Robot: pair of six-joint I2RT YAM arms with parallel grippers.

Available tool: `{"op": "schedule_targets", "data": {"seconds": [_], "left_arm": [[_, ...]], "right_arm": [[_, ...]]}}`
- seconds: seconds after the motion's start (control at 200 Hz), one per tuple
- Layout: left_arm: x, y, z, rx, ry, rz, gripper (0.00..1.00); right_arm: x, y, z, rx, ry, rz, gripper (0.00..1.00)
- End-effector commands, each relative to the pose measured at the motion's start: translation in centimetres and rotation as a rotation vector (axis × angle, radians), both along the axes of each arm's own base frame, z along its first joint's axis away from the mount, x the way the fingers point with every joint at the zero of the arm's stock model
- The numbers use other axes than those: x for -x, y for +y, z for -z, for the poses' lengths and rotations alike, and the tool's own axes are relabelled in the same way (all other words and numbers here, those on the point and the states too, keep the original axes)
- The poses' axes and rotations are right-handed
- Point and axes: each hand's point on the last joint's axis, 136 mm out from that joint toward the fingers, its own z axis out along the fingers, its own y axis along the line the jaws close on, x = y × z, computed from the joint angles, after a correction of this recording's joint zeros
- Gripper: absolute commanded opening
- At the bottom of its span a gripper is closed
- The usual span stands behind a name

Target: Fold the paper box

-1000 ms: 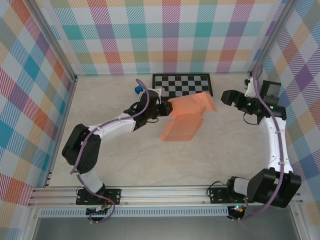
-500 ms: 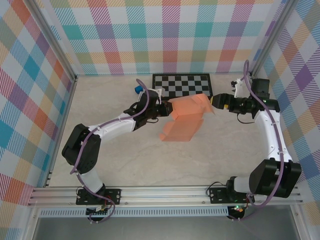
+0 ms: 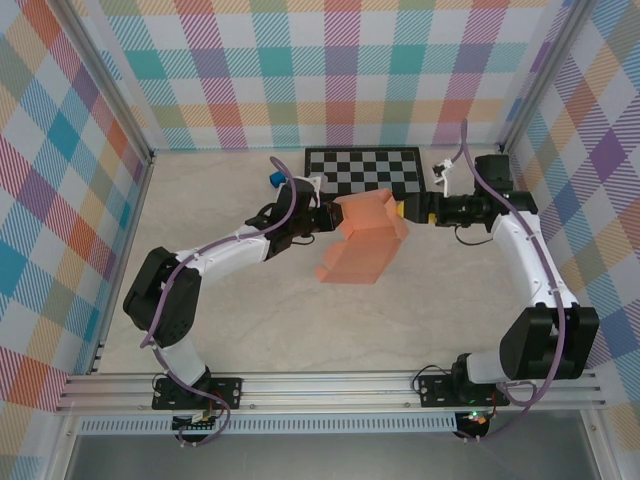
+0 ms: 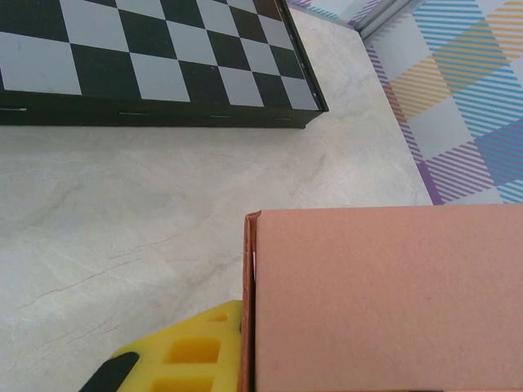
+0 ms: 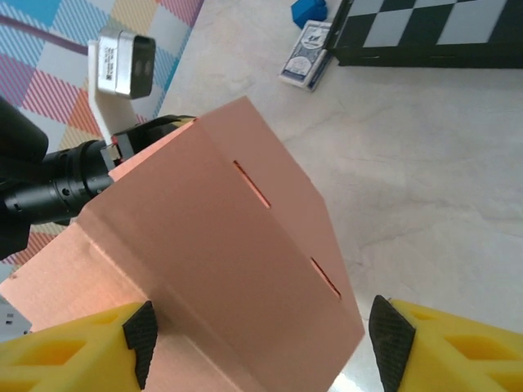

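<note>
We saw the left fingers [image 4: 176, 353] clamped on the paper box [image 3: 362, 243]. In the left wrist view, one yellow finger lay against the outer face of a salmon wall, right at its folded edge, and the wall hid the other finger behind it. From above, the box reached from those fingertips across to the right fingers [image 5: 65, 347] and sat between the two, over the pale bench [image 3: 220, 330].

The right fingers stood apart, one on each side of the box's near corner. A creased panel with two narrow slots ran away from them toward the left arm's wrist. The black pad of one finger sat just beside the panel's edge and the other just beside the corner. From that steep angle we could not say whether either pad was touching the card.

Ahead of the left fingertips, past bare bench, lay the checkerboard [image 4: 155, 65]. Its near edge was well apart from the box wall.

Beyond the right fingertips and past the box, a small blue-and-white card pack [image 5: 304, 59] lay flat beside the board's end. A blue cube [image 5: 308, 11] sat just behind it. Both were well apart from the box.
</note>
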Motion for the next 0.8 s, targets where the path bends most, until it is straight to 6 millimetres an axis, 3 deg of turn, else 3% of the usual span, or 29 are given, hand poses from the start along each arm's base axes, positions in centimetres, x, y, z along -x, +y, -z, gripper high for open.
{"op": "schedule_targets", "data": {"seconds": [0.0,0.285,0.585,0.795], "left_arm": [[-0.5,-0.6,-1.6,0.027,-0.033,0.019,0.13],[-0.5,-0.8,-1.4,0.022,-0.028,0.026,0.13],[-0.2,-0.5,-1.1,-0.008,-0.038,0.041,0.13],[0.4,-0.3,-1.2,-0.043,-0.065,0.071,0.13]], "right_arm": [[0.4,1.4,0.3,-0.007,-0.038,-0.065,0.70],[0.6,2.4,1.0,0.050,-0.094,-0.105,0.69],[0.1,1.1,3.1,0.179,-0.138,-0.086,0.71],[0.6,2.5,2.2,0.074,-0.168,-0.143,0.67]]}}
